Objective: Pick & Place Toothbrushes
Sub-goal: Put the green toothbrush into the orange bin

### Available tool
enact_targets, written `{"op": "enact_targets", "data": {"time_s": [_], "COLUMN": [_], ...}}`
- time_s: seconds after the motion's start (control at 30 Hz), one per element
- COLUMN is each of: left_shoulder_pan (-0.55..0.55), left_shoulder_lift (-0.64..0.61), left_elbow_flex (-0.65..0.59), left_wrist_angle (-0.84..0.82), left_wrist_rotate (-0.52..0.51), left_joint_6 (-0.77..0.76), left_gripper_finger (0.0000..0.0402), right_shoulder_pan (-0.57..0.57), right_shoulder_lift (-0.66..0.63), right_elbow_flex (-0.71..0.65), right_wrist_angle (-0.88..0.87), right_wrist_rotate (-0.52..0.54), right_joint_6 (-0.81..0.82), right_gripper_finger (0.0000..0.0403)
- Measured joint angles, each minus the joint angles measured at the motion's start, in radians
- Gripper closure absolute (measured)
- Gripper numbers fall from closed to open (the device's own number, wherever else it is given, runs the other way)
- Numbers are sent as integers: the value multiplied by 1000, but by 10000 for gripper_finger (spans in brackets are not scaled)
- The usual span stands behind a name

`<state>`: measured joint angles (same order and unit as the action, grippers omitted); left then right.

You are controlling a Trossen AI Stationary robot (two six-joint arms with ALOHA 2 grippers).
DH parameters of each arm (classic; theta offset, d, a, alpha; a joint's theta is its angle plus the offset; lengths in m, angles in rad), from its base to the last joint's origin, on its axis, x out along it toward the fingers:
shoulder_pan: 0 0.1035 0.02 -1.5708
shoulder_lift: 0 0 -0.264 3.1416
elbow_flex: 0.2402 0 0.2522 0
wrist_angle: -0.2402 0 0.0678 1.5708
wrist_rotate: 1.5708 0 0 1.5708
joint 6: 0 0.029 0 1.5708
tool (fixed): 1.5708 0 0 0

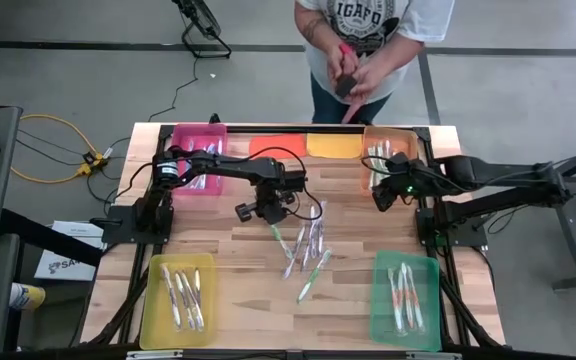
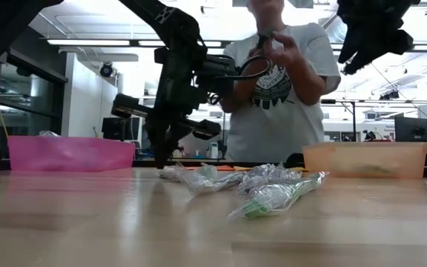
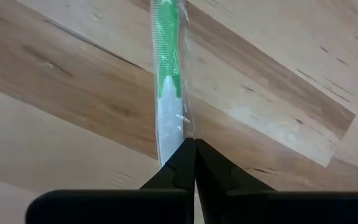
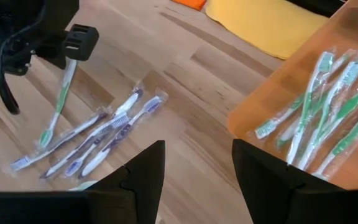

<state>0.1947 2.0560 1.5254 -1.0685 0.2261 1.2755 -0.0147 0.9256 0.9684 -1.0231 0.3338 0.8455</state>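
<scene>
Wrapped toothbrushes (image 2: 273,194) heaped on the wooden table (image 2: 87,230).
Left gripper (image 1: 273,222) is shut just above a green toothbrush (image 3: 166,81); right gripper (image 4: 197,171) hangs wide; a person (image 1: 368,45) stands behind.

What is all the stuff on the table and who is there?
Trays: four; pink and orange at the far corners, yellow and green at the near corners, each holding toothbrushes.
Cloths: two; orange, yellow; far edge.
Loose toothbrushes: several, wrapped; table middle.
Loose green toothbrushes: two, one under left gripper.
Person: one, behind the table.
Left gripper: shut, mid-table.
Right gripper: open, beside orange tray.
</scene>
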Motion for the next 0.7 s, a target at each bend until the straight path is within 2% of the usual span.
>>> {"op": "enact_targets", "data": {"time_s": [0.3, 0.53, 0.7], "left_shoulder_pan": [1, -20, -73], "left_shoulder_lift": [-8, -13, -13], "left_elbow_flex": [14, 117, 107], "left_wrist_angle": [-16, -42, -32], "left_wrist_rotate": [-2, -19, -49], "left_joint_6": [-24, -18, 62], "left_gripper_finger": [390, 303, 245], "right_shoulder_pan": [0, 0, 0], "right_shoulder_lift": [-21, -21, -21], "right_elbow_flex": [0, 0, 0], "right_wrist_angle": [-28, -28, -28], "right_wrist_rotate": [2, -1, -2], "right_joint_6": [-20, -38, -49], "right_gripper_finger": [222, 222, 222]}}
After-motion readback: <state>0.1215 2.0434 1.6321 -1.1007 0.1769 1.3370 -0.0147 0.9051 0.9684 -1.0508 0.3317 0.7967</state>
